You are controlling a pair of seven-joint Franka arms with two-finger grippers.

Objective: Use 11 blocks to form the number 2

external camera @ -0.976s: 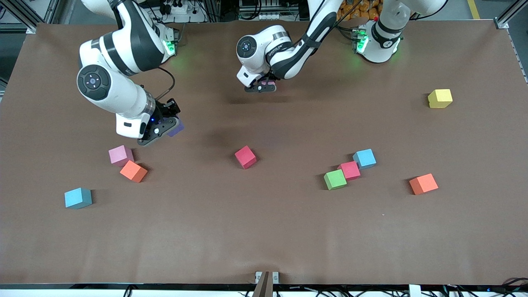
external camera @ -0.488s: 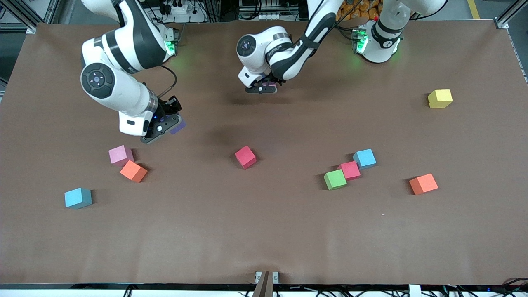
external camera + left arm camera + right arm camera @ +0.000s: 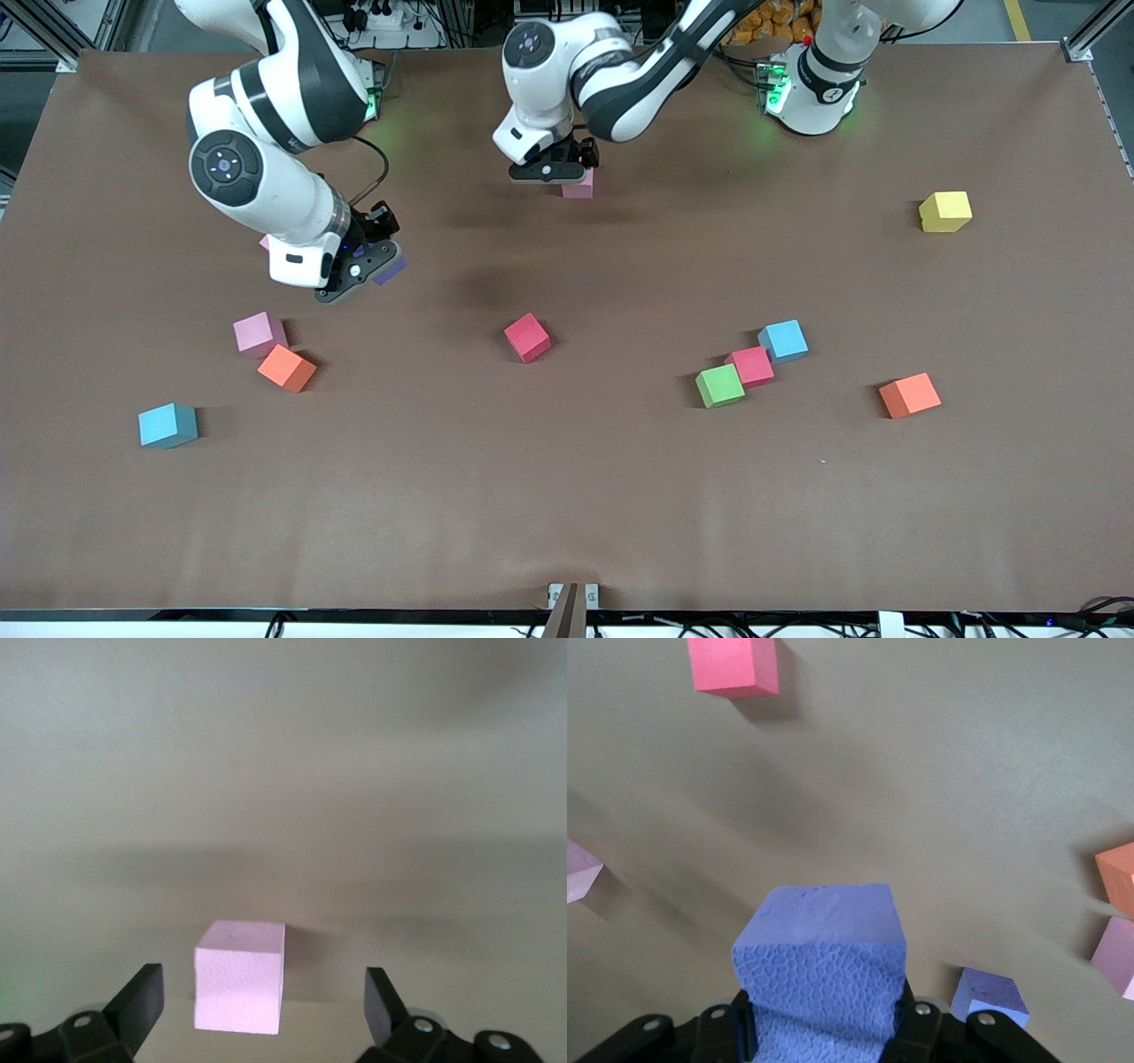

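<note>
Brown table (image 3: 567, 496), blocks scattered on it — pink block (image 3: 578, 184) near the robots' bases, red block (image 3: 527, 337) mid-table. Toward the left arm's end: yellow cube (image 3: 945, 211), light blue block (image 3: 782, 340), touching red one (image 3: 751, 365), green (image 3: 719, 385), orange (image 3: 909, 394). Toward the right arm's end — pink (image 3: 259, 333), orange (image 3: 286, 367), light blue (image 3: 167, 424).

My left gripper (image 3: 567, 174) hangs spread over one block (image 3: 578, 184) resting on the table (image 3: 567, 496). My right gripper (image 3: 376, 266) carries another block (image 3: 819, 961) above the table.
</note>
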